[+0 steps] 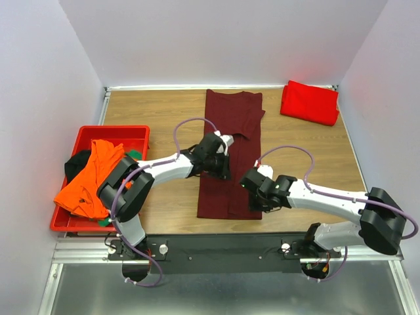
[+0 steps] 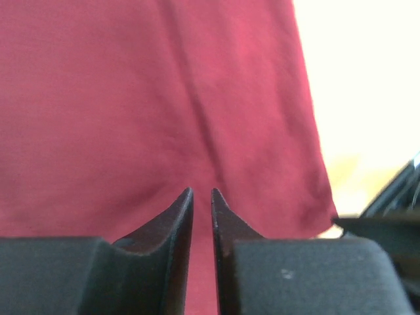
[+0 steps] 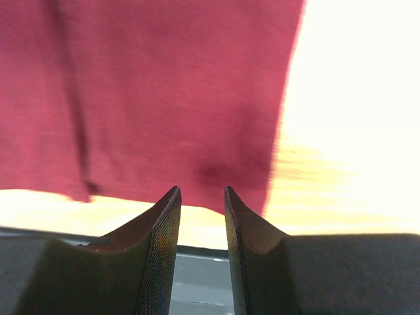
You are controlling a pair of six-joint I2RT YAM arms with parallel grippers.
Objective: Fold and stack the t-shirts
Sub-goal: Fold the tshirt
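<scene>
A dark maroon t-shirt (image 1: 230,111) lies as a long narrow strip down the middle of the table, and it fills the left wrist view (image 2: 131,98). My left gripper (image 1: 222,167) hovers over the strip's middle, jaws a narrow gap apart (image 2: 200,190) with nothing pinched. My right gripper (image 1: 254,200) is at the strip's near right corner. It stands open (image 3: 200,188), and the shirt's hem (image 3: 164,85) lies just past its tips. A bright red t-shirt (image 1: 310,102) lies folded at the back right.
A red plastic tray (image 1: 115,129) at the left edge holds a crumpled orange t-shirt (image 1: 92,177) and a black one (image 1: 75,164). Wooden tabletop (image 1: 164,111) shows on both sides of the maroon strip. White walls close in the left, right and back.
</scene>
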